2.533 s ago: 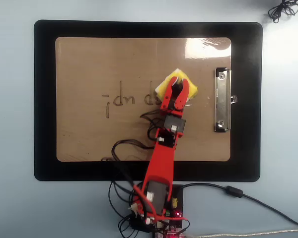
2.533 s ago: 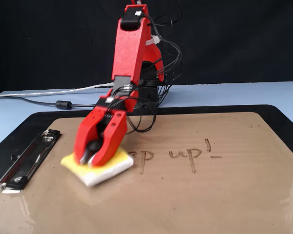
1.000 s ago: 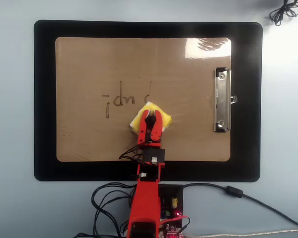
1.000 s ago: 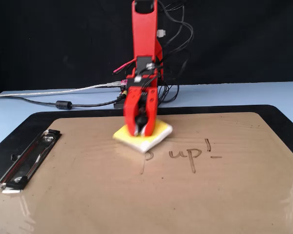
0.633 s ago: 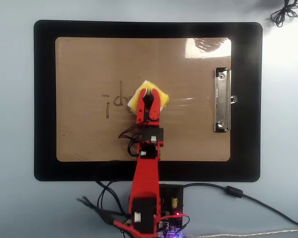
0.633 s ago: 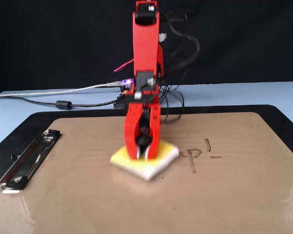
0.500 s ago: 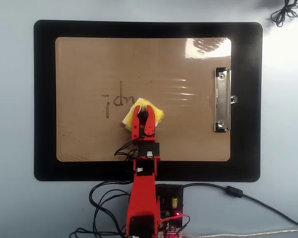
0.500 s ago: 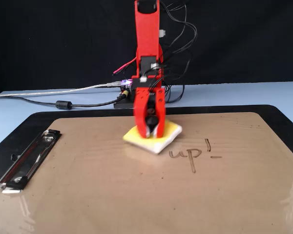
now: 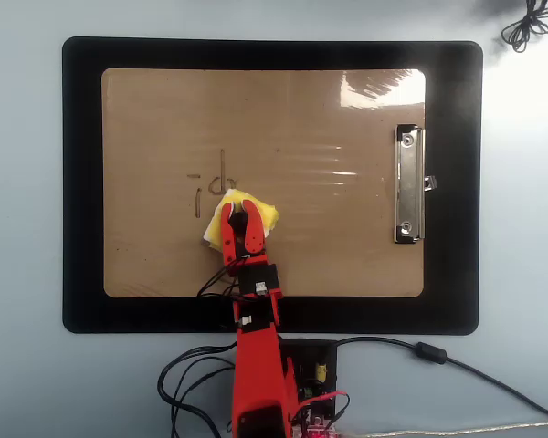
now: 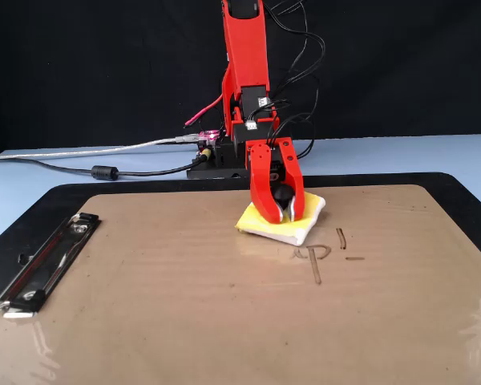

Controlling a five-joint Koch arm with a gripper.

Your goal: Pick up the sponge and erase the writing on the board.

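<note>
While the sponge (image 9: pixel 258 214) (image 10: pixel 303 221) lies flat on the board (image 9: pixel 329 119) (image 10: pixel 144 305), left of centre in the overhead view, the red claw (image 9: pixel 238 212) (image 10: pixel 280 215) is clenched on it. Just left of the sponge sits the writing (image 9: pixel 208 190) (image 10: pixel 327 253), partly covered by it. A clip (image 9: pixel 407 184) (image 10: pixel 44 261) lies far right. Under the board is a black mat (image 9: pixel 82 182) on the tabletop (image 9: pixel 18 383).
</note>
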